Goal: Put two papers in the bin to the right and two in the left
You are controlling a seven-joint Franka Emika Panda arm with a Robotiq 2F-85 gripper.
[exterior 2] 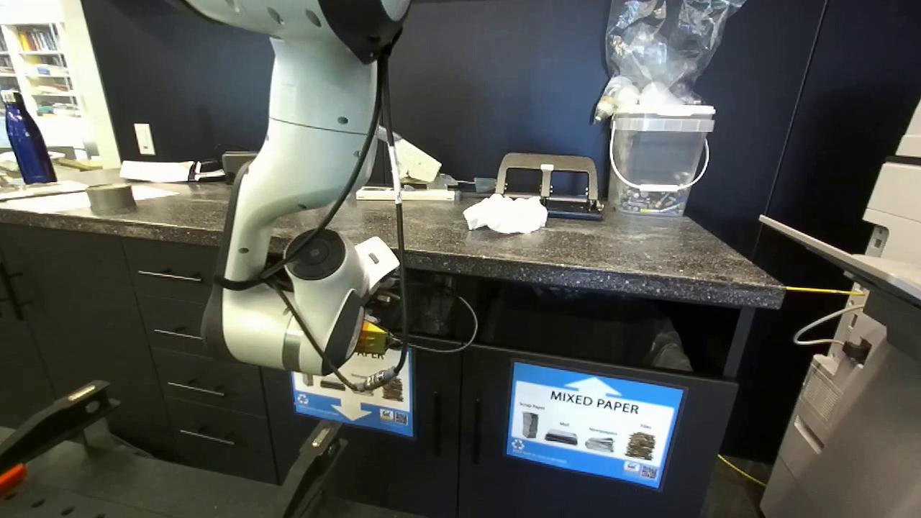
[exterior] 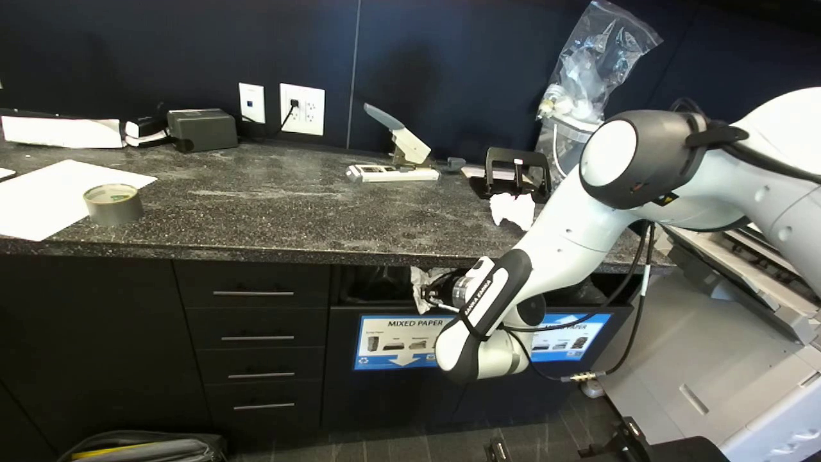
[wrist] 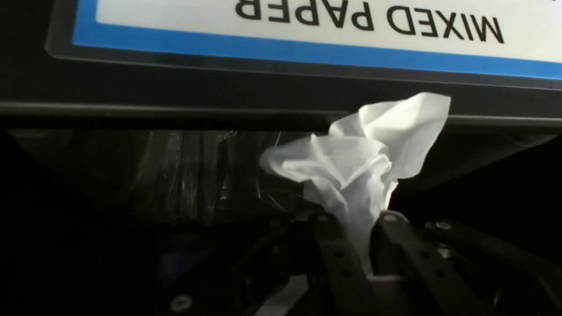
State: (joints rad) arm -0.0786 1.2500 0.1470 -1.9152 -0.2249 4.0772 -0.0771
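A crumpled white paper (wrist: pixel 355 166) is pinched between the fingers of my gripper (wrist: pixel 356 219) in the wrist view. In an exterior view the gripper (exterior: pixel 431 292) holds this paper (exterior: pixel 419 282) at the opening of the left bin (exterior: pixel 385 398), just under the counter edge. In the wrist view the paper is beside the bin's front rim, with a clear bag liner behind. Another crumpled white paper lies on the counter (exterior: pixel 513 210), also seen in an exterior view (exterior 2: pixel 506 214). The right bin (exterior 2: pixel 705 403) has a dark opening with part of a liner showing. The bins' depths are hidden.
The counter (exterior: pixel 288 212) overhangs the bin openings. A black hole punch (exterior 2: pixel 550 180), a stapler (exterior: pixel 397 170) and a clear bucket (exterior 2: pixel 658 162) stand at the back. A tape roll (exterior: pixel 113 204) lies on a white sheet (exterior: pixel 38 199). A printer (exterior: pixel 693 366) stands at the right.
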